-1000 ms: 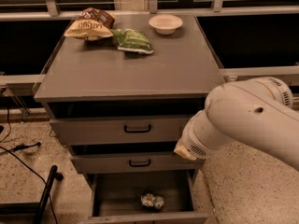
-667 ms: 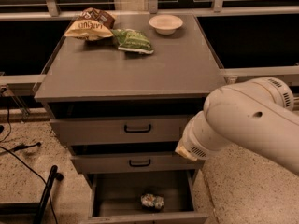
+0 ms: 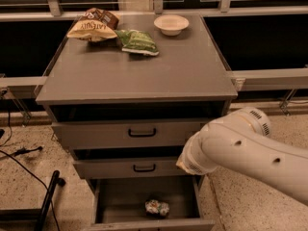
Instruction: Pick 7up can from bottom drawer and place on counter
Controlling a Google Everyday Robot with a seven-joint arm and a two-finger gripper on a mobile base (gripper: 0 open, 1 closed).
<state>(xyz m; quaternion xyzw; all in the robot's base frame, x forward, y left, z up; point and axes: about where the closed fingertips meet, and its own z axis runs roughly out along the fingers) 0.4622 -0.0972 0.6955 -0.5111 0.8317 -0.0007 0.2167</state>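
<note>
Camera view: white arm [image 3: 240, 148] bent at right, gripper by mid drawer [image 3: 125, 168], state can't tell. 7up can [image 3: 157, 207], crumpled, lies in open bottom drawer [image 3: 120, 198].

The tan chip bag [image 3: 91, 27], far left on the worktop [image 3: 144, 76], bears dark capitals that look like "LATE JULY". Print on the green bag [image 3: 138, 42] and on the can [image 3: 157, 207] cannot be read. The tool is in sight at the arm's end, near right.
</note>
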